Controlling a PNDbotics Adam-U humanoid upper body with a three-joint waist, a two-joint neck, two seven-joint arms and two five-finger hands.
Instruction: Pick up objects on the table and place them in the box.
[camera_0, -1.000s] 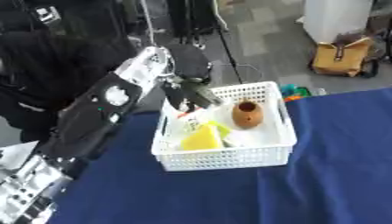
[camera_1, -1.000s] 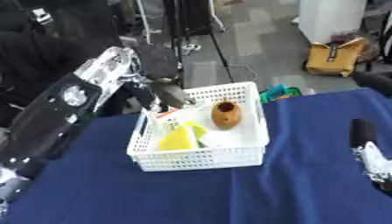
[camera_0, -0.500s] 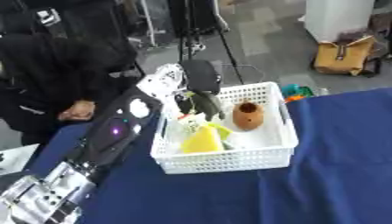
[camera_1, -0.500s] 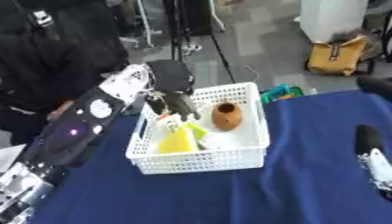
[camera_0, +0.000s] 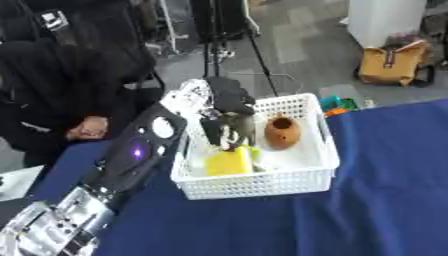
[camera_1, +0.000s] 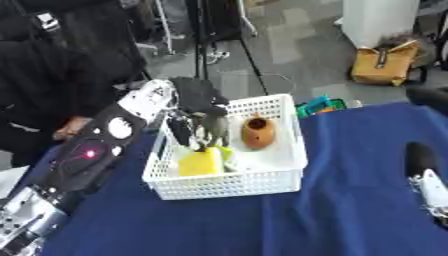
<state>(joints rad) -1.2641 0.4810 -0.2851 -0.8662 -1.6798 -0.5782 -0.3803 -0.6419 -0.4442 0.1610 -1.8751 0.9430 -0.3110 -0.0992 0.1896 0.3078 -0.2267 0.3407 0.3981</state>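
Note:
A white mesh basket (camera_0: 262, 187) stands on the blue-covered table (camera_0: 367, 210). In it lie a brown, pot-shaped object (camera_0: 283, 132) and a yellow block (camera_0: 229, 162) with a green edge beside it. My left hand (camera_0: 229, 107) reaches in from the lower left and hangs over the basket's left half. Its fingers (camera_0: 243, 134) slant down just above the yellow block, and I see nothing held in them. My right hand (camera_1: 423, 172) shows at the right edge, high over the cloth, with a finger upright.
A green and orange thing (camera_0: 337, 104) lies at the table's far edge behind the basket. A person in black (camera_0: 61, 95) stands at the far left. On the floor beyond are a yellow bag (camera_0: 389, 70) and stand legs.
My left hand has moved further over the basket, and its fingers now point down into it. The view has shifted a little. The right hand has stayed put.

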